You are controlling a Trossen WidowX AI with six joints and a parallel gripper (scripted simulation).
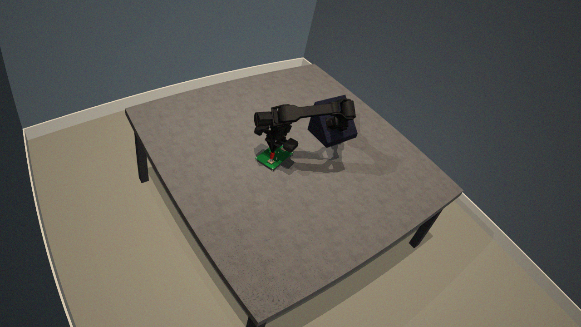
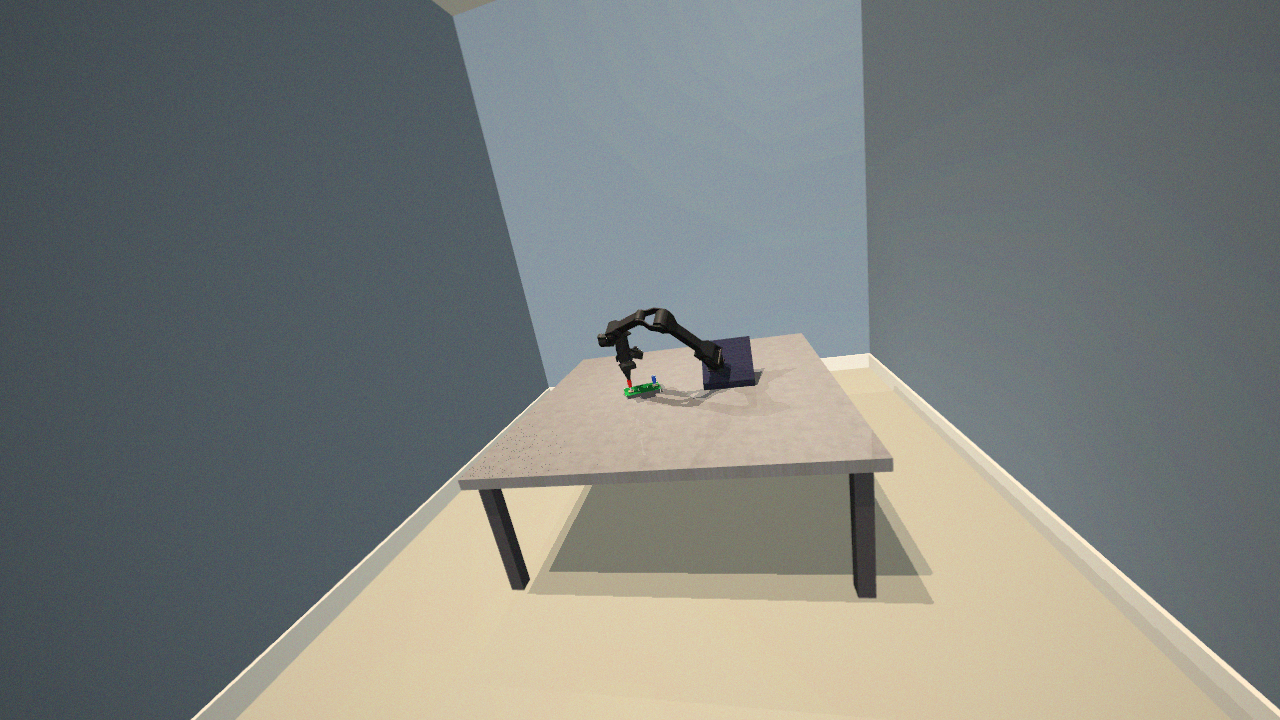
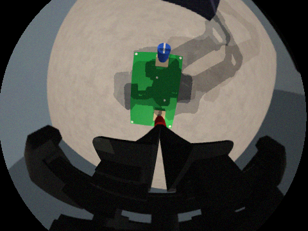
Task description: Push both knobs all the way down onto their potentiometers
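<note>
The green circuit board (image 1: 263, 158) (image 2: 641, 390) (image 3: 138, 70) stands on the table. The red knob (image 1: 272, 155) (image 2: 629, 384) (image 3: 160, 120) is upright over the pale potentiometer base (image 1: 270, 161) (image 3: 155, 115) at the board's near end in the wrist view. Part of the shaft shows below it. My gripper (image 1: 272, 151) (image 2: 629, 378) (image 3: 160, 127) is shut and empty, its tips at the top of the red knob; whether they touch is hard to tell. The blue knob (image 2: 654, 379) (image 3: 163, 52) stands over its base (image 3: 162, 62) at the far end; my arm hides it in the top view.
A dark blue angular block (image 1: 325, 132) (image 2: 738, 362) (image 3: 205, 7) stands beside the arm's base, beyond the blue knob's end of the board. The arm reaches over from that side and casts shadows on the board and table (image 1: 325, 223) (image 2: 698, 438).
</note>
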